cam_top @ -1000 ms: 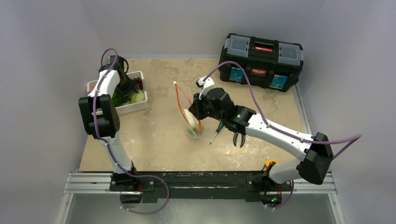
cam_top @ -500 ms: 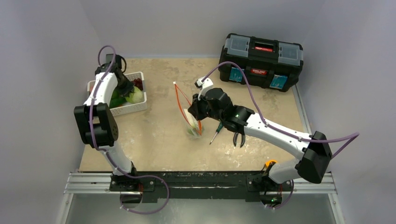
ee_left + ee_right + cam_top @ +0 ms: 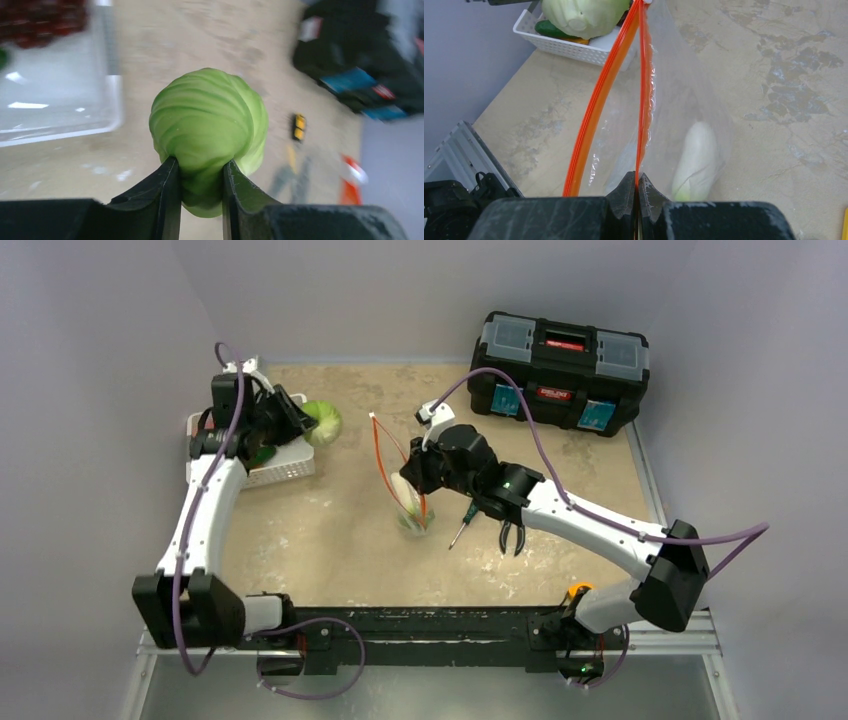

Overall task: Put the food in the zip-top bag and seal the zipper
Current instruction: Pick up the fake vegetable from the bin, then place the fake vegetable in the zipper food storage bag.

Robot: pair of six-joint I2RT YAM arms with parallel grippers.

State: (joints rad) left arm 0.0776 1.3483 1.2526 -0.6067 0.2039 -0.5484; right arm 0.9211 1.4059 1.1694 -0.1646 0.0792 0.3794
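Beside the basket (image 3: pixel 276 474), the left gripper (image 3: pixel 200 165) squeezes the cabbage (image 3: pixel 207 117). The right gripper (image 3: pixel 637 181) pinches the open bag's (image 3: pixel 676 85) zipper (image 3: pixel 640 100); one food (image 3: pixel 696 160) is inside.

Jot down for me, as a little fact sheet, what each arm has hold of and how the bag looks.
Left jaws: shut on the cabbage, beside the white basket
Right jaws: shut on one strip of the zipper
Zip-top bag: mouth open, one pale vegetable inside
In basket: grapes, cucumber
Nearby: screwdriver, pliers, black toolbox
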